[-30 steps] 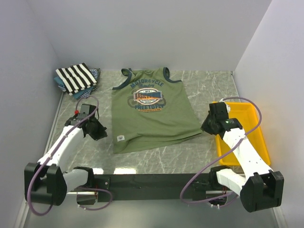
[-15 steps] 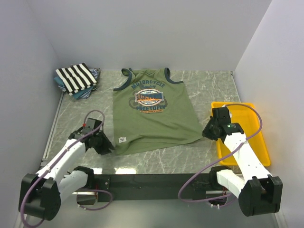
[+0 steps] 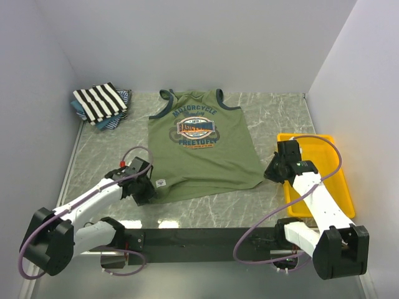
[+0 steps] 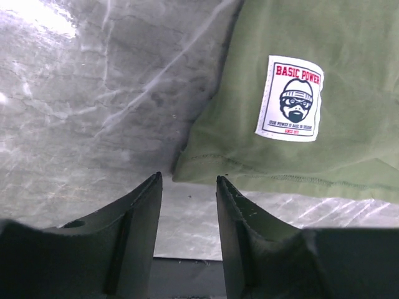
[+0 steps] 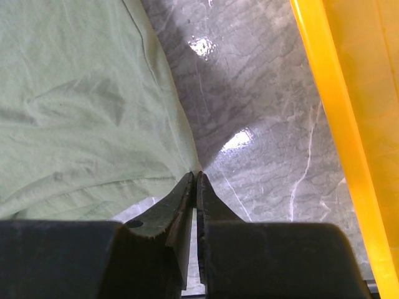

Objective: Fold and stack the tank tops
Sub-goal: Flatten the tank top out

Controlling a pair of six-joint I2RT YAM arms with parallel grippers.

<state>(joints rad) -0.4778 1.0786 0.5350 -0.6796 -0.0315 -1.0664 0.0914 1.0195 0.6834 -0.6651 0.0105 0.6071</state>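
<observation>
The olive green tank top (image 3: 199, 152) lies flat, front up, in the middle of the table. My left gripper (image 3: 144, 190) is open at its near left corner; in the left wrist view (image 4: 188, 179) the hem corner (image 4: 187, 168) lies just ahead of the gap between the fingertips, with a white label (image 4: 290, 98) beyond. My right gripper (image 3: 269, 172) is shut at the near right corner, and in the right wrist view (image 5: 195, 175) its tips meet on the hem corner of the olive cloth (image 5: 81, 112). The striped tank top (image 3: 100, 101) lies folded on blue patterned ones (image 3: 111, 123) at the far left.
A yellow plastic tray (image 3: 330, 193) stands at the right edge, close beside my right arm; its rim (image 5: 324, 106) shows in the right wrist view. White walls close in the table on three sides. The black base rail (image 3: 199, 237) runs along the near edge.
My left gripper has swung nearer and to the right, from beside the shirt's left edge to its near left corner. My right gripper has stayed at the near right corner, shifting slightly nearer.
</observation>
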